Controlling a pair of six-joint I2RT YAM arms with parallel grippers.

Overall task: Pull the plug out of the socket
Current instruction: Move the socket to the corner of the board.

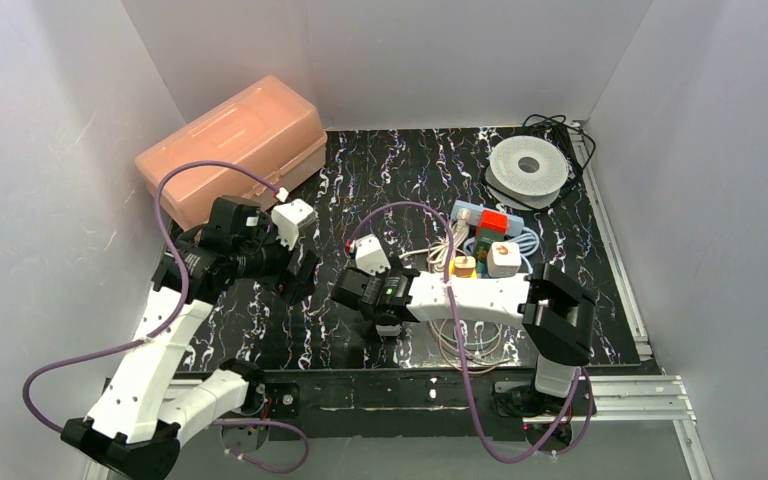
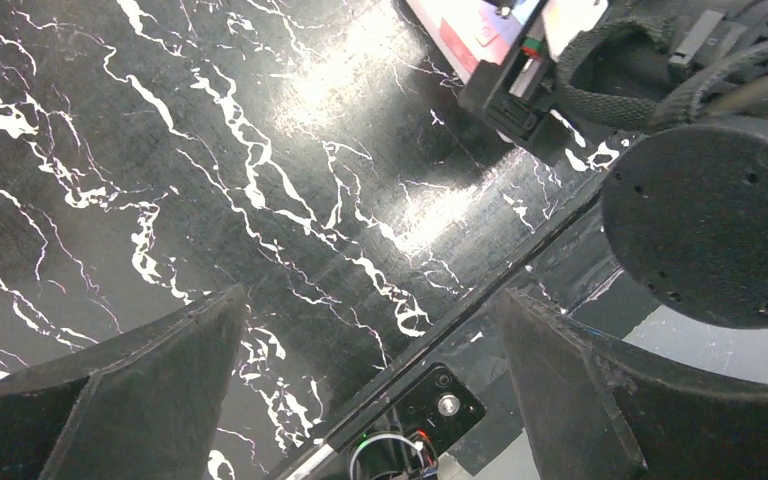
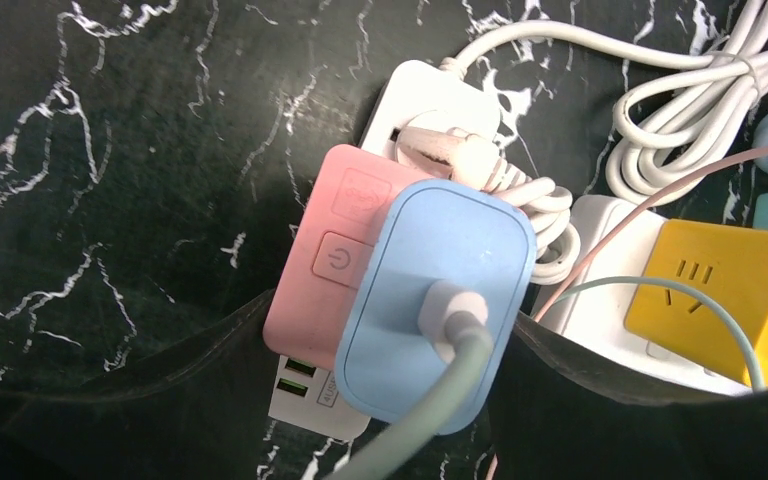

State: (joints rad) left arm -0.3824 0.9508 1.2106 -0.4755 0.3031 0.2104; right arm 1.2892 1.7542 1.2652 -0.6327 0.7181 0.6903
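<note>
Blue plug is found seated in pink socket; right gripper is placed astride it, clamping cannot be told; removal is outstanding.

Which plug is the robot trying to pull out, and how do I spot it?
On the black marbled table, find the bundle of white cords. A pink socket block lies beside it, and the plug sits on that block, framed by the right claw. Unlike the white plug next to it, it is light blue with a grey-green cord.
</note>
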